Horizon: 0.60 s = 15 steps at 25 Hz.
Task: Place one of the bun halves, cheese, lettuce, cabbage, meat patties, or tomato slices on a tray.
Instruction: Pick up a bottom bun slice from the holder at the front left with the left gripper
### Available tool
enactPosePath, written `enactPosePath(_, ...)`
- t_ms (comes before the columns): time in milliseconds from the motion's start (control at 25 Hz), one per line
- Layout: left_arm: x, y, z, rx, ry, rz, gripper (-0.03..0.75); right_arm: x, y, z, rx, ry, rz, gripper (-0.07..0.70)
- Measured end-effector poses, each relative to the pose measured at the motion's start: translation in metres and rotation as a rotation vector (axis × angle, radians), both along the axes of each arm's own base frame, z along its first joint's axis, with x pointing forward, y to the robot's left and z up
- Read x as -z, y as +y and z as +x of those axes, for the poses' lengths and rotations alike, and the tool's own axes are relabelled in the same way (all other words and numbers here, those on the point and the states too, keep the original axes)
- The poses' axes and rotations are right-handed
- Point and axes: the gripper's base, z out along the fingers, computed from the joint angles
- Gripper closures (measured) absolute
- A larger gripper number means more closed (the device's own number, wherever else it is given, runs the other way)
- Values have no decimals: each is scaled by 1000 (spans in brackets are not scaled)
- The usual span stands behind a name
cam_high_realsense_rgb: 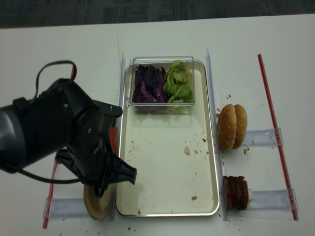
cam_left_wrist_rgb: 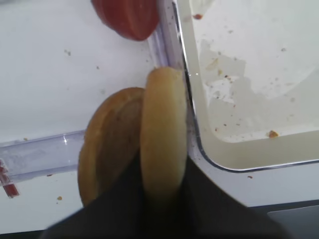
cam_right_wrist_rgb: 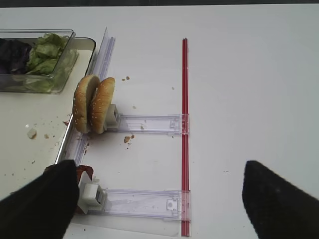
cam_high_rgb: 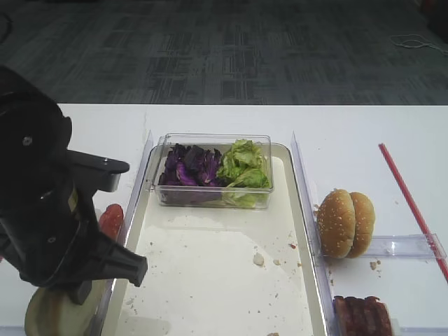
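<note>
- The left hand (cam_left_wrist_rgb: 162,199) is clamped on the rim of a bun half (cam_left_wrist_rgb: 163,134) standing on edge, which lets the fingers pinch it across its thin width.
- That bun half stands just outside the tray (cam_high_realsense_rgb: 167,162), touching its near left corner rim, with a second, duller bun half (cam_left_wrist_rgb: 109,144) leaning behind it in a clear plastic rack (cam_left_wrist_rgb: 37,154).
- The tray's bare floor lies right beside the grip, so a short lift over the rim looks sufficient.
- A tomato slice (cam_left_wrist_rgb: 127,17) stands further along the same rack line.
- The right hand (cam_right_wrist_rgb: 159,199) hangs wide apart and empty over the white surface (cam_right_wrist_rgb: 239,89), near the sesame buns (cam_right_wrist_rgb: 93,103).
</note>
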Motion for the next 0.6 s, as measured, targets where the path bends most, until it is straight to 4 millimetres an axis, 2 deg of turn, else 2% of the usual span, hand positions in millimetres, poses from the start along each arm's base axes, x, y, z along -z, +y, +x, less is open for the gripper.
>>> enactPosePath(280,-25,-17,9,30,-65,-52,619,0,0,0,0,0,0,-58)
enactPosePath(600,-47,-21,19,58,-118,-41,620,0,0,0,-3,-1,-6,-58)
